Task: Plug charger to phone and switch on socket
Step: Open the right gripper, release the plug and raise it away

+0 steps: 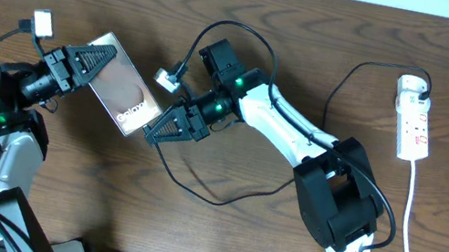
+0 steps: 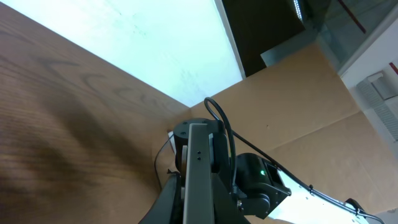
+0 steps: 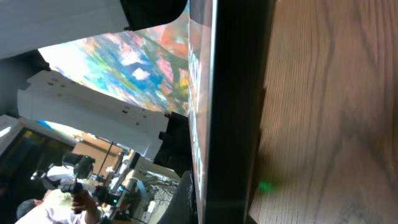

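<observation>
Charger tip to meet the phone's port, with the switch not yet reached

The left gripper (image 1: pixel 100 56) clamps one end of the phone (image 1: pixel 120 87), which sits tilted at the left of the worktop (image 1: pixel 300 10). The right gripper (image 1: pixel 152 130) points at the phone's sticker end, just beside it. Its fingers look narrow, but I cannot tell whether they pinch the connector. The charger (image 1: pixel 220 201) loops away from under that gripper, and the socket (image 1: pixel 414 122) lies well apart at the far right. To do this well, I judge the left arm should brace the phone firmly. The right arm should line the tip square to the port, push straight along the phone's length, and leave slack in the cable.
</observation>
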Robot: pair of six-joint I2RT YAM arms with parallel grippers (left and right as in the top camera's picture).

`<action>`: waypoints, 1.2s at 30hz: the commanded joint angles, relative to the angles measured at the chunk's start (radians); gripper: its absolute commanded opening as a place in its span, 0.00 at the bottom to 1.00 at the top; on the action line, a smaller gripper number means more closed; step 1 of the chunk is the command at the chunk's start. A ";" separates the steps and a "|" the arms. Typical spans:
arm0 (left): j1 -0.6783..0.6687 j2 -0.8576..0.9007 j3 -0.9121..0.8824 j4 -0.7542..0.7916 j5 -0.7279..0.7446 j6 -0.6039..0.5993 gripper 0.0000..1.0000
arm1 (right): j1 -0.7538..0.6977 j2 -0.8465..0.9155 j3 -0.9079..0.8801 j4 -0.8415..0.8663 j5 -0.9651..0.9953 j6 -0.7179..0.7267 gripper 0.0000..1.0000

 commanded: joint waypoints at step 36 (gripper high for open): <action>0.030 -0.012 0.009 -0.442 -0.123 0.225 0.07 | -0.324 -0.039 0.022 -0.258 1.180 0.378 0.99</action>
